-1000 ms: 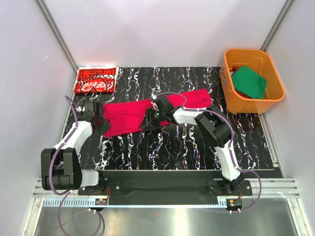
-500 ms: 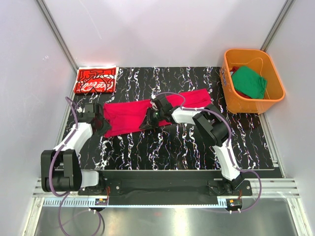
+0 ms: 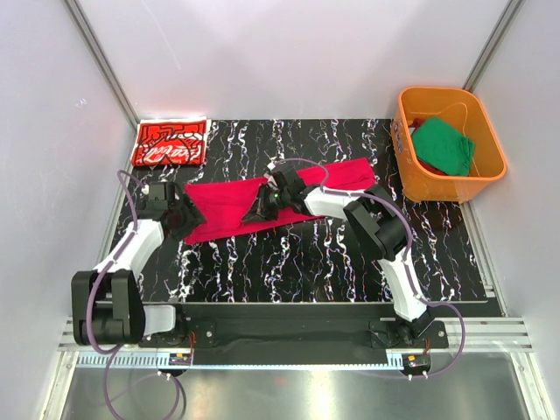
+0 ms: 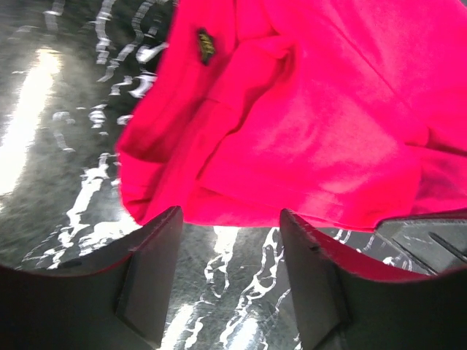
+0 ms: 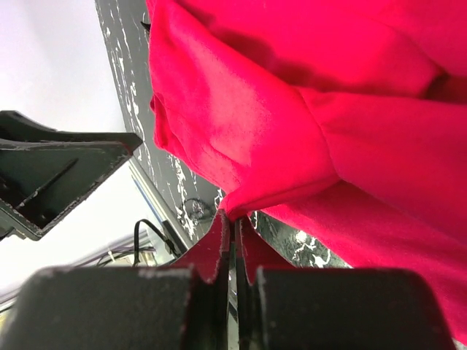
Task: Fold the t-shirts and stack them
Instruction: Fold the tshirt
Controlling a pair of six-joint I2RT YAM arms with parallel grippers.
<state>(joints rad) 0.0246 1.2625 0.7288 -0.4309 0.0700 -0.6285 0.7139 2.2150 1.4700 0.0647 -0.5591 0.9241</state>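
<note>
1. Our right gripper (image 5: pixel 233 219) is pinching shut on a thin fold of the red shirt (image 5: pixel 292 109), right at its fingertips. With so little cloth caught, we are risking the fold slipping free once we lift.
2. Our left gripper (image 4: pixel 230 219) is standing open. The shirt's hem is lying just ahead of its fingertips, with bare table (image 4: pixel 66 146) showing between them. If we close here, we are likely catching nothing, or only the top layer.
3. The shirt is lying rumpled between our two grippers. If only one side is holding, we are risking dragging it askew instead of folding it.
4. Farther out, the printed shirt (image 3: pixel 171 143) is lying folded beyond our left gripper. The green shirt (image 3: pixel 444 146) is waiting in the tub (image 3: pixel 446 188), well off past our right gripper. A wide sweep by the left arm is the thing we are fearing for that folded shirt.
</note>
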